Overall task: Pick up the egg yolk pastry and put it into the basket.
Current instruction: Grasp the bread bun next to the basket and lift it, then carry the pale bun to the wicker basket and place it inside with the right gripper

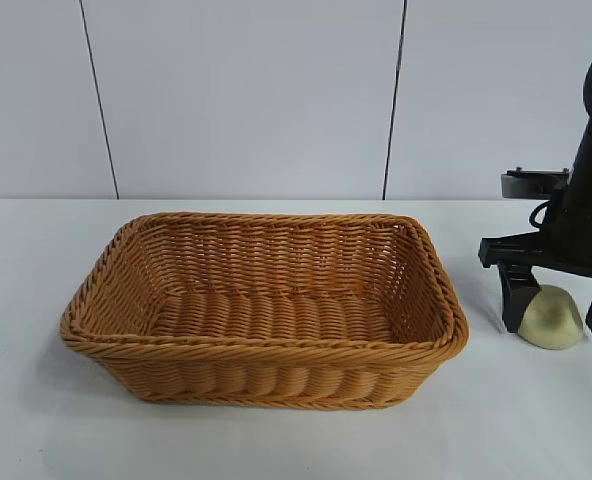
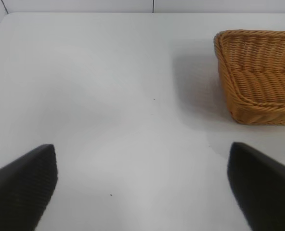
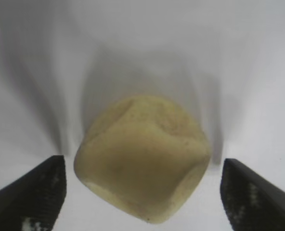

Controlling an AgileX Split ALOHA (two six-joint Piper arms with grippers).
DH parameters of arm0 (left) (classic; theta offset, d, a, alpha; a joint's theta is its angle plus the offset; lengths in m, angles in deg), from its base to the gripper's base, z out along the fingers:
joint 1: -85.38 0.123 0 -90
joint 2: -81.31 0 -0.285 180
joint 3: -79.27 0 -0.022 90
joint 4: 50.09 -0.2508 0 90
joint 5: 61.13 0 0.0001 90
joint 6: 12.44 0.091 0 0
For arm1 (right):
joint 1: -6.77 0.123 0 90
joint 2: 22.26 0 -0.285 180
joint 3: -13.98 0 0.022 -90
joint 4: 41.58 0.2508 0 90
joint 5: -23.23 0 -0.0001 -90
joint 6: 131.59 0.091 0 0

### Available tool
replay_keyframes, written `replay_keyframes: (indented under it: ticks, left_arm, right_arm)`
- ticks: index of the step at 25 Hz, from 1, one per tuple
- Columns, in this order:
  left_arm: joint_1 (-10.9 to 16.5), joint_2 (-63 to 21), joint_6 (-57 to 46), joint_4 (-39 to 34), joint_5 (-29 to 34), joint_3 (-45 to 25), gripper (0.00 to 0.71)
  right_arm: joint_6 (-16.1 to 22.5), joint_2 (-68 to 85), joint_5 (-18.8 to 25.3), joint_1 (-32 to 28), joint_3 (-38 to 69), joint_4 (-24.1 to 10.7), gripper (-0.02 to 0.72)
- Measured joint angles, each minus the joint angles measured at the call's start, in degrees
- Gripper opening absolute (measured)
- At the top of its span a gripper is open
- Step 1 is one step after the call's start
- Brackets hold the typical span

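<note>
The egg yolk pastry (image 1: 551, 318) is a pale cream-yellow lump with a dent, lying on the white table to the right of the basket (image 1: 266, 345). My right gripper (image 1: 556, 328) is lowered over it with one black finger on each side. In the right wrist view the pastry (image 3: 142, 159) sits between the fingers of the right gripper (image 3: 143, 187), with a narrow gap of table showing on both sides, so the gripper is open and not touching it. My left gripper (image 2: 142, 185) is open over bare table, to one side of the basket (image 2: 258, 77). It is out of the exterior view.
The woven golden-brown basket has nothing in it and fills the middle of the table. A white panelled wall (image 1: 276, 90) stands behind the table. A strip of bare white table (image 1: 481, 330) lies between the basket's right rim and the pastry.
</note>
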Motion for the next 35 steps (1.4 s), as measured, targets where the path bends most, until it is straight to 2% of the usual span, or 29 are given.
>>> replay_keyframes:
  ticks: [2,7,12,14,20,29,35]
  left_arm:
    - [0.0,0.0,0.0,0.0,0.0,0.0,0.692]
    - [0.0,0.0,0.0,0.0,0.0,0.0,0.692]
    - [0.0,0.0,0.0,0.0,0.0,0.0,0.692]
    - [0.0,0.0,0.0,0.0,0.0,0.0,0.692]
    - [0.0,0.0,0.0,0.0,0.0,0.0,0.692]
    - [0.0,0.0,0.0,0.0,-0.1,0.0,0.692]
    - [0.0,0.0,0.0,0.0,-0.1,0.0,0.692]
  right_arm:
    - [0.0,0.0,-0.1,0.0,0.0,0.0,0.226]
    - [0.0,0.0,-0.2,0.0,0.0,-0.4,0.203]
    - [0.0,0.0,-0.2,0.0,-0.1,-0.4,0.11]
    - [0.0,0.0,-0.1,0.0,-0.1,-0.4,0.094]
    - [0.0,2.9,1.8,0.0,-0.1,-0.4,0.085]
    - [0.0,16.5,6.4,0.0,-0.1,0.0,0.083]
    - [0.0,21.9,7.6,0.7,-0.1,2.1,0.078]
